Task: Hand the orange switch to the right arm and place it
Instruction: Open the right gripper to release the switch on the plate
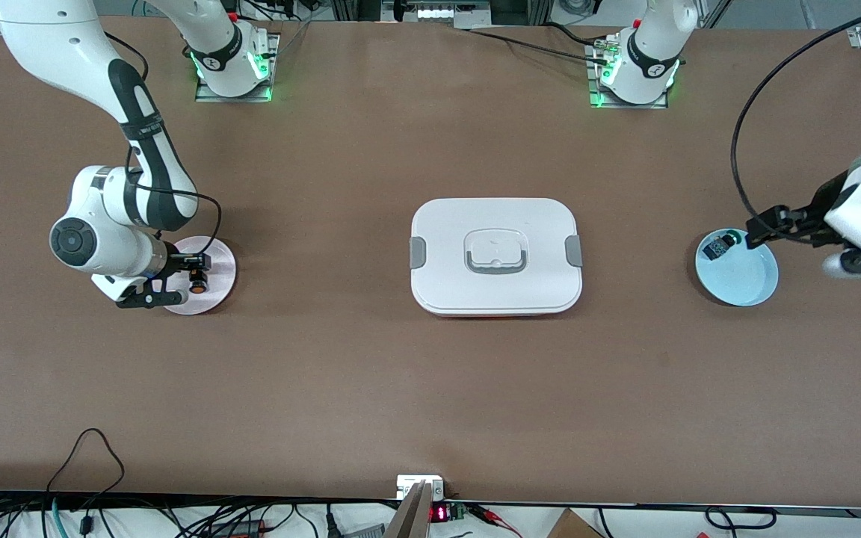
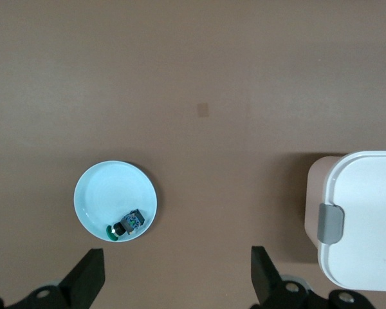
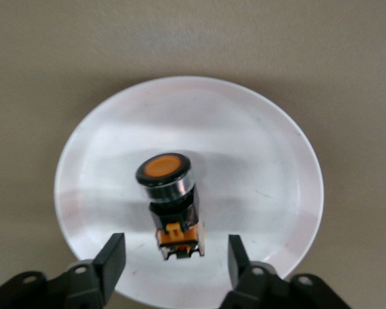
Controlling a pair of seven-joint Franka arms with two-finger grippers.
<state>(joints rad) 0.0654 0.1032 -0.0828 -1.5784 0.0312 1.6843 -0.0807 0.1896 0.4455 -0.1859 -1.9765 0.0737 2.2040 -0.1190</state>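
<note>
The orange switch (image 1: 196,283) lies on the pink-white plate (image 1: 215,258) at the right arm's end of the table. In the right wrist view the switch (image 3: 170,199) lies on the plate (image 3: 257,148) with its orange cap pointing away from the gripper. My right gripper (image 1: 184,282) hangs low over this plate. It is open in the right wrist view (image 3: 175,257), with a finger on each side of the switch's base and a gap between each and the switch. My left gripper (image 1: 774,224) is open and empty in the left wrist view (image 2: 177,270), up over bare table beside the light blue plate (image 1: 744,280).
The light blue plate (image 2: 109,190) holds a small black switch with a green part (image 1: 718,245), also in the left wrist view (image 2: 127,224). A white lidded box (image 1: 495,254) with grey clips stands mid-table; its edge shows in the left wrist view (image 2: 367,219).
</note>
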